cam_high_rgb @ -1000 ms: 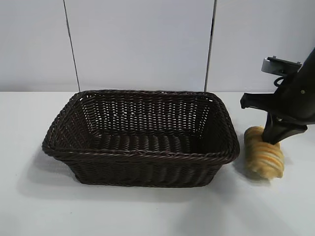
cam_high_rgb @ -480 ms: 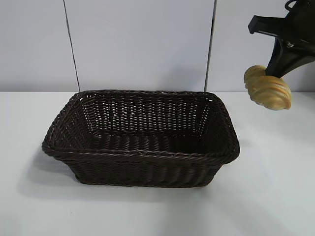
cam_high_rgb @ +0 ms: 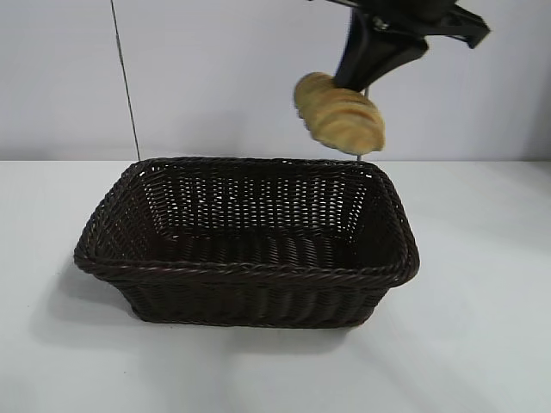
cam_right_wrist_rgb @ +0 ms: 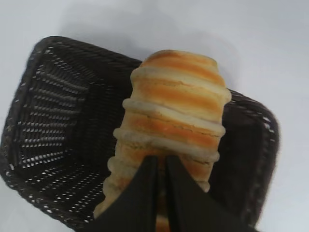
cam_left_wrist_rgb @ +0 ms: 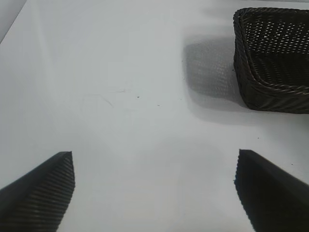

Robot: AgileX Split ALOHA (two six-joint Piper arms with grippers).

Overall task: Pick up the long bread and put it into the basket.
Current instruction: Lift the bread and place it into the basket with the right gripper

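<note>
Bread is the one thing in the air here: we count a single long bread [cam_high_rgb: 339,110], clamped in the right end effector [cam_high_rgb: 362,86], whose two dark fingers are closed onto the loaf. In the exterior view it hangs tilted above the far right corner of the basket [cam_high_rgb: 245,271], clear of the braided rim and touching nothing else. From the right wrist view we look down the ridged loaf [cam_right_wrist_rgb: 174,130] with the fingers [cam_right_wrist_rgb: 145,193] pinching its near end, and the basket [cam_right_wrist_rgb: 48,121] lies open beneath it.

We count one basket, standing on the white counter [cam_high_rgb: 482,344], and we see nothing inside it. Nothing stands between the loaf and the basket's opening. Behind the counter we see a pale panelled wall [cam_high_rgb: 241,77] with two thin dark seams.

The left end effector [cam_left_wrist_rgb: 154,188] hovers over the counter well off to one side of the basket [cam_left_wrist_rgb: 270,58], its two fingers spread wide apart with nothing between them.
</note>
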